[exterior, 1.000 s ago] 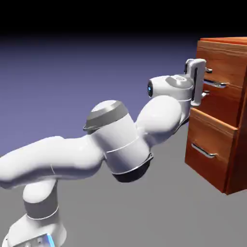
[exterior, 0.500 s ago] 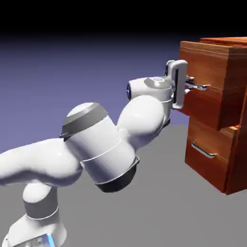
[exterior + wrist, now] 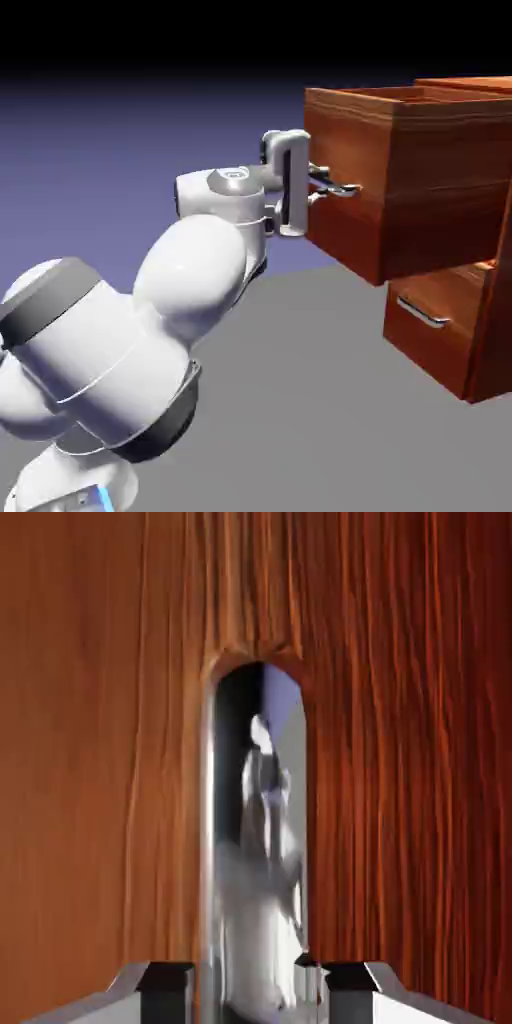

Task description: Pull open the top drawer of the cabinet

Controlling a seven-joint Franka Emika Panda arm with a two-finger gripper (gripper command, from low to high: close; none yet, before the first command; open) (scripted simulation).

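Drawer (image 3: 345, 190) at the top of the cabinet (image 3: 490, 330) juts well out over the closed lower drawer (image 3: 425, 335), at the scene's right. My hand (image 3: 318, 185), its fingers closed on the silver handle (image 3: 345, 189), stands at the drawer's front. The pull looks all but done; any last bit calls for a straight, level draw to the left, fingers kept closed on the bar, without twisting.

— The exterior view?
— The arm (image 3: 190, 285) is seen side-on, from farther back.
— The hand view?
— The top drawer (image 3: 350, 140) is faced closely; its front and handle (image 3: 346, 190) are shared.
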